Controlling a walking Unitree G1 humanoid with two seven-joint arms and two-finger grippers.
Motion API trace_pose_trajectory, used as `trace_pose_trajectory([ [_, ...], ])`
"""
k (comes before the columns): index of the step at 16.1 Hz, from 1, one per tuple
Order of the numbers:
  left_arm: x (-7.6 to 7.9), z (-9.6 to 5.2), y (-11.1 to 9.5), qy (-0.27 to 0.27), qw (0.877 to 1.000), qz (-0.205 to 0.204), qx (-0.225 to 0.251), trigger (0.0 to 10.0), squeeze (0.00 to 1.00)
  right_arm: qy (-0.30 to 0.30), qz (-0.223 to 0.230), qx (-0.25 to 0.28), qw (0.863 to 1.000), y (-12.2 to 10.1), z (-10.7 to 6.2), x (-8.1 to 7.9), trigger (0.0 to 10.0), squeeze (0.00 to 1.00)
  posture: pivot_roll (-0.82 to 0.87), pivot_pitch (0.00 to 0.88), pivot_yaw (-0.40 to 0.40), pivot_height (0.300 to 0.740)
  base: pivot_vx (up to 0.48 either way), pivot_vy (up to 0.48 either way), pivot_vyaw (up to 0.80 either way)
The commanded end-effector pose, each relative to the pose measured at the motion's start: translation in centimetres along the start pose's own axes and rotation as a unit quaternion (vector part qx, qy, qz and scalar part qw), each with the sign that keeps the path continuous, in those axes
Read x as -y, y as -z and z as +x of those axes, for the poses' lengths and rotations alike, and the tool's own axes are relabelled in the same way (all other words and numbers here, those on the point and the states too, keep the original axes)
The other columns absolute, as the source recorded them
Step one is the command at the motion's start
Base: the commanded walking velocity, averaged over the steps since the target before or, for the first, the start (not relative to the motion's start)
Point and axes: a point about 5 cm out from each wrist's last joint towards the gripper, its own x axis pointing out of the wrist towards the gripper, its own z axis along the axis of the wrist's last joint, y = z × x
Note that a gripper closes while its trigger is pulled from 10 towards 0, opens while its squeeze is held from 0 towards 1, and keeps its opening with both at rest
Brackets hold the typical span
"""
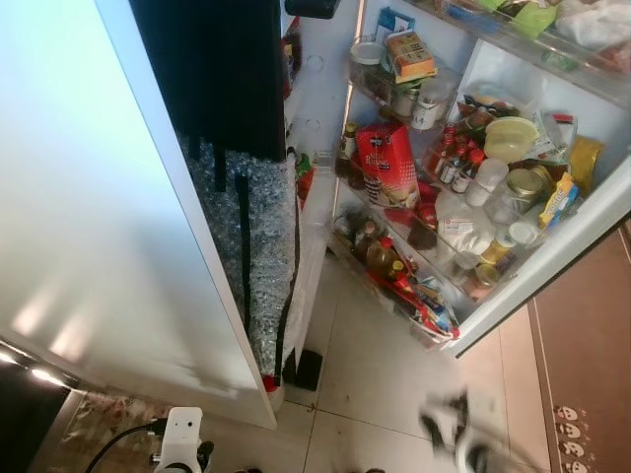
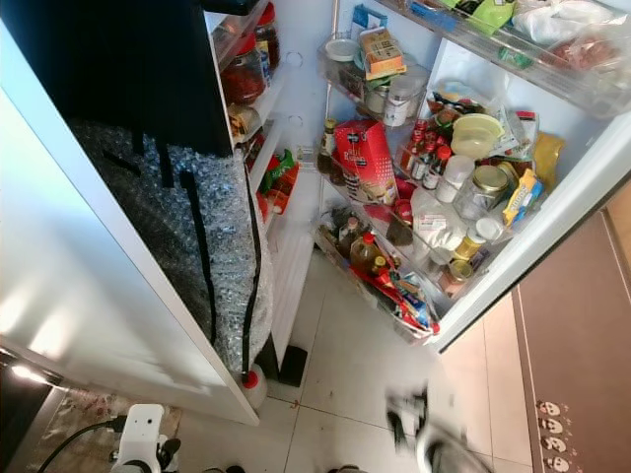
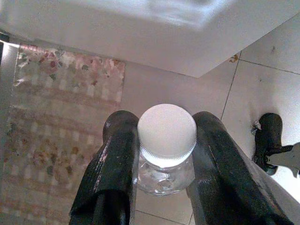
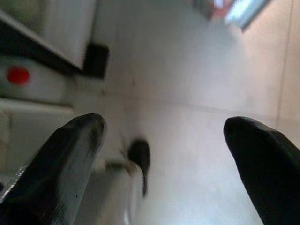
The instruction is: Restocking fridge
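bottle (image 3: 167,150) label hidden, seemingly clear

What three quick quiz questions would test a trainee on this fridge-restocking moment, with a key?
1. True or false: the left gripper is shut on a white-capped clear bottle.
2. The right gripper is: A) open above the floor tiles, B) shut on a jar, C) inside the fridge.
3. What colour is the big bag standing on the fridge door shelf?

Key: 1 true; 2 A; 3 red.
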Motion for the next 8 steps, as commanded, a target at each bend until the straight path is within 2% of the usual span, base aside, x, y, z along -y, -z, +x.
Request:
trace_pose_trajectory([
  [1, 0.1, -0.1, 0.6, 0.000, 1.000, -0.004, -0.013, 10.0, 0.00, 0.010, -0.011, -0.012, 1.000, 0.3, -0.1, 0.4, 10.0, 0.00, -0.08, 0.138, -0.018, 0.740, 0.000, 0.000, 0.00],
  [6, 0.1, -0.2, 0.8, -0.002, 1.000, -0.008, -0.017, 10.0, 0.00, 0.058, 0.046, -0.018, 0.997, 1.4, -0.3, 0.4, 10.0, 0.00, -0.07, 0.126, -0.025, 0.740, 0.000, 0.000, 0.00],
  [7, 0.1, -0.2, 0.9, -0.002, 1.000, -0.007, -0.018, 10.0, 0.00, 0.052, 0.037, -0.024, 0.998, 1.8, -0.3, 0.0, 10.0, 0.00, -0.07, 0.124, -0.025, 0.740, 0.000, 0.000, 0.00],
  [8, 0.0, -0.2, 1.0, -0.003, 1.000, -0.003, -0.019, 10.0, 0.00, 0.046, 0.019, -0.026, 0.998, 2.0, -0.3, -0.2, 10.0, 0.00, -0.07, 0.121, -0.027, 0.740, 0.000, 0.000, 0.80],
])
